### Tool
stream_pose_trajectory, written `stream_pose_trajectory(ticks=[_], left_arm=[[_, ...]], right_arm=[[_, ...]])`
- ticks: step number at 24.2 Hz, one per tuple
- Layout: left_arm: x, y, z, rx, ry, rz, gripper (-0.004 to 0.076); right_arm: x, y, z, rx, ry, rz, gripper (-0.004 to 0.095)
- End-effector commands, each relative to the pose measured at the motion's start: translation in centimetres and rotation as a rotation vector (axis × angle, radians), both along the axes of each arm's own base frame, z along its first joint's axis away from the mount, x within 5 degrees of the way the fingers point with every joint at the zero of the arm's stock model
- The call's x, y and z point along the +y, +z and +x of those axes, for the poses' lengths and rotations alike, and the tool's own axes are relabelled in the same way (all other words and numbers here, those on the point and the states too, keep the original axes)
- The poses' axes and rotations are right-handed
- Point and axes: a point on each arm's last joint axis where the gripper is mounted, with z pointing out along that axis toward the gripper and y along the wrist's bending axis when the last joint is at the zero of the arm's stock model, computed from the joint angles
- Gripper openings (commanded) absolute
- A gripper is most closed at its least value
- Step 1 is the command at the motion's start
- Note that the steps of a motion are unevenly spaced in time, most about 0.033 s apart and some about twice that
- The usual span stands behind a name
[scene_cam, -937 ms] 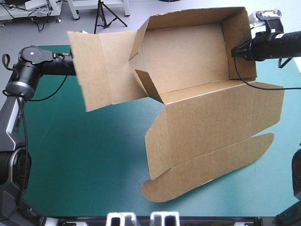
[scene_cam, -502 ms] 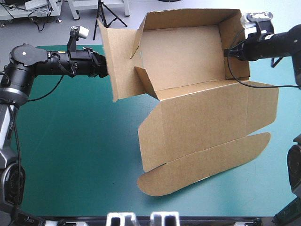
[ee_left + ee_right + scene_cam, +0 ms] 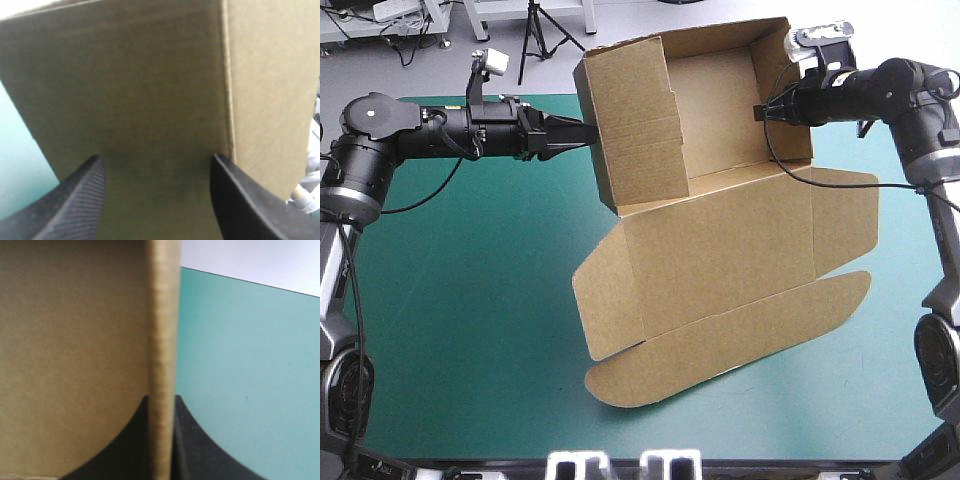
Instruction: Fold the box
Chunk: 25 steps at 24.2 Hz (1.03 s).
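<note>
The box [image 3: 740, 250] runs across the frame's upper middle, tray open toward the camera, lid trailing down toward the front. The left gripper [image 3: 582, 130] is spread at its left wall. The right gripper [image 3: 761, 110] pinches the right wall.

Tips of right fingers [image 3: 194, 450] astride box's right wall

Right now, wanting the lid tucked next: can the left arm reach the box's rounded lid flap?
Probably yes: the left end effector is open, holding nothing, and only bare teal-green cover lies between it and the rounded lid flap.

A teal-green table [image 3: 470, 330] stands on grey floor [image 3: 615, 20], a black tripod [image 3: 532, 25] beyond.
</note>
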Motion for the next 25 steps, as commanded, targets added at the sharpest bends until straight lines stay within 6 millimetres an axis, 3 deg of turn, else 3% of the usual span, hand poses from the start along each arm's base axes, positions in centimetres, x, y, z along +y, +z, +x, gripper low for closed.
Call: stream_pose_trajectory(ticks=[1,11,20,25], left_arm=[[-0.9,2.6,-2.4,-0.069,-0.091,-0.057,0.0457],[-3.4,2.6,-2.2,-0.115,-0.038,-0.038,0.0464],[-2.9,2.7,-0.9,-0.153,0.113,-0.029,0.0463],[-2.3,2.1,-0.2,-0.142,0.206,0.063,0.0463]], right_arm=[[0.7,3.3,-1.2,-0.138,-0.021,0.07,-0.0018],[1.2,2.7,-0.6,-0.14,-0.051,0.054,-0.0018],[1.4,2.0,0.5,-0.146,-0.066,0.082,-0.0018],[3.2,1.1,1.1,-0.149,-0.038,0.085,-0.0017]])
